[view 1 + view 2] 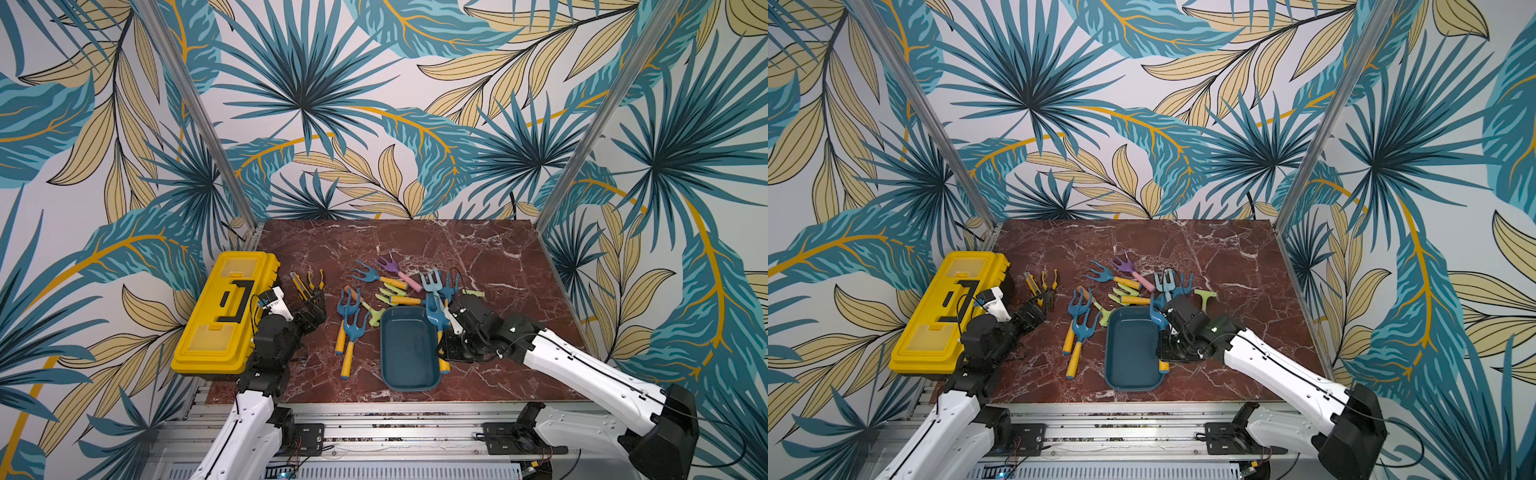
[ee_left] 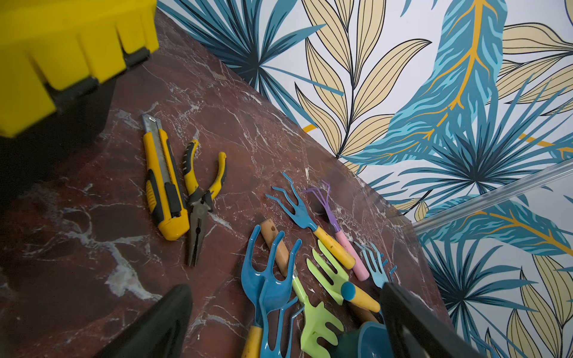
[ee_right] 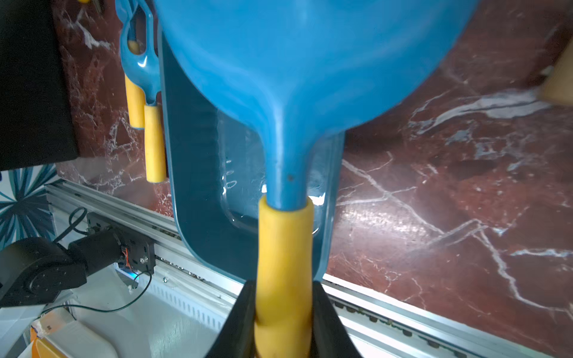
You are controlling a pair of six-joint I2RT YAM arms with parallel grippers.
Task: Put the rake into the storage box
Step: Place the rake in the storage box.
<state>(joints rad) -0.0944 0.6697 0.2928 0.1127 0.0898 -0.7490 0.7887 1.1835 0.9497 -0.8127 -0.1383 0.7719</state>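
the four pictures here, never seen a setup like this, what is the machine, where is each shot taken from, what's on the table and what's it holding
This is a two-armed robot at a marbled table. Each arm ends in a gripper, a two-fingered clamp. The two wide pictures come from a camera pair above the scene and show nearly the same view. The other two come from a camera on each wrist, looking along that arm's gripper.

On the table lie coloured rakes, a utility knife, pliers, a yellow toolbox and a teal storage box.

The left gripper is open and holds nothing. The right gripper is shut on the yellow handle of a blue garden tool, over the storage box's edge.
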